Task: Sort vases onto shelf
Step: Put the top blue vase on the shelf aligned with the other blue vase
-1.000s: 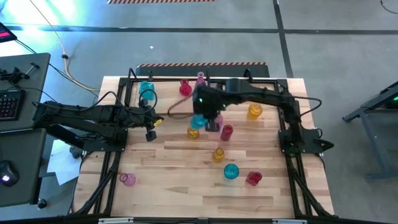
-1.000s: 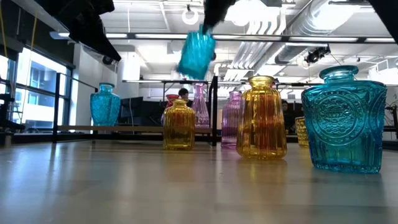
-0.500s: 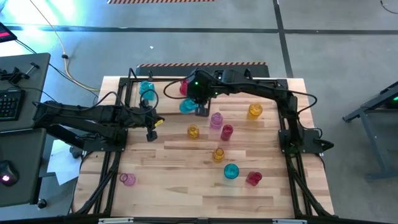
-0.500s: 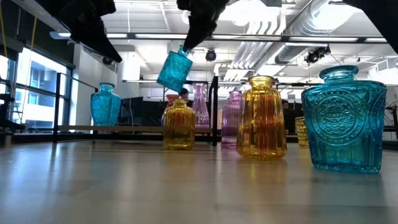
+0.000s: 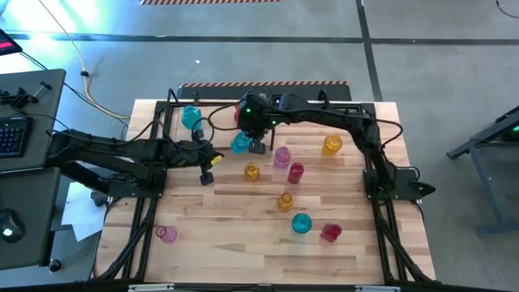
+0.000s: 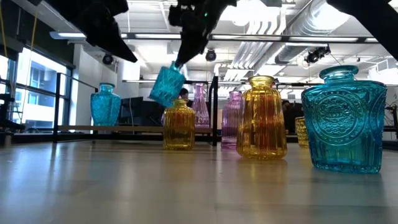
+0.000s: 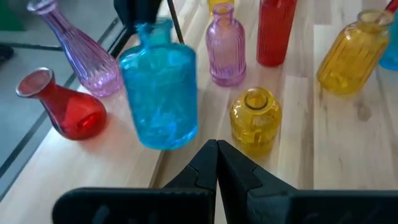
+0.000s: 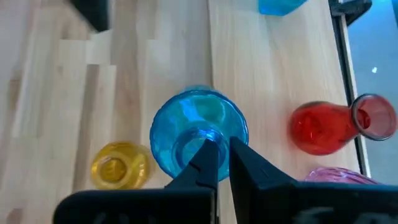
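My right gripper (image 5: 258, 144) reaches to the far middle of the table and is shut on a cyan vase (image 5: 241, 143), which hangs just in front of the shelf (image 5: 172, 107). A cyan vase (image 5: 191, 118), a red vase (image 7: 62, 111) and a tall pink vase (image 7: 81, 56) stand on the shelf's plank. My left gripper (image 7: 216, 148) is shut on nothing, a little to the near left of the held vase (image 7: 160, 93). Other vases stand on the tabletop, among them a yellow one (image 5: 251, 171) and a pink one (image 5: 282, 156). My right gripper holds the cyan vase by the rim of its mouth (image 8: 186, 142), one finger inside the neck and one outside. The fingers slant down from above. The vase hangs below them, tilted with its base toward the left, clear of the table (image 6: 166, 84).
Several more vases stand on the tabletop: red (image 5: 296, 172), yellow (image 5: 285, 201), cyan (image 5: 301, 224), red (image 5: 330, 233), yellow (image 5: 332, 144), and pink (image 5: 166, 234) at the near left. Black frame rods run along both table sides.
My right gripper has carried the cyan vase from above the table's middle toward the far left, up to the shelf, and lower. The vase has tipped further over. My left gripper has edged toward the right.
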{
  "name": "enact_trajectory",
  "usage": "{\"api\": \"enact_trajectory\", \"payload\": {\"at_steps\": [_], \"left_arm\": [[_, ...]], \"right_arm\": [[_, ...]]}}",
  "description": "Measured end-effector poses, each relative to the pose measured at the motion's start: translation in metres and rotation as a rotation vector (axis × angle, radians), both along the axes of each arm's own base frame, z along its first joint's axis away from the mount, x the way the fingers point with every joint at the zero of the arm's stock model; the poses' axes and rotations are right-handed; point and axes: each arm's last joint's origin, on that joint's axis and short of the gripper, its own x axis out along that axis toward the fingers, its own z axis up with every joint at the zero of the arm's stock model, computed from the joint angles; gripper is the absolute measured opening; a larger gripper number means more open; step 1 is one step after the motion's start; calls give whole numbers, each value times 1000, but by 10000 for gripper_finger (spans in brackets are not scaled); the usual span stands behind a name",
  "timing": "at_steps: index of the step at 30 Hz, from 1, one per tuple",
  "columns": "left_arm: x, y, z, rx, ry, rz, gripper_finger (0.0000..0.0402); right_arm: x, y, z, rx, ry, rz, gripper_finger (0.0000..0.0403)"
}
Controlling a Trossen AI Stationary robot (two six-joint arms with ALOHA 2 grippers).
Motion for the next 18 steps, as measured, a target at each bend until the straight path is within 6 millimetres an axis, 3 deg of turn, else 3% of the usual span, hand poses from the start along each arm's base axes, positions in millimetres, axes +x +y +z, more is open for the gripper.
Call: {"api": "enact_trajectory", "payload": {"at_steps": [5,18], "left_arm": [[10,1,-9,1,38,7,0],[17,0,-12,-6,28,10,0]], "right_arm": [[7,-15,-17,-33,21,-43,0],[1,-34,-22,-29,54,-96,0]]}}
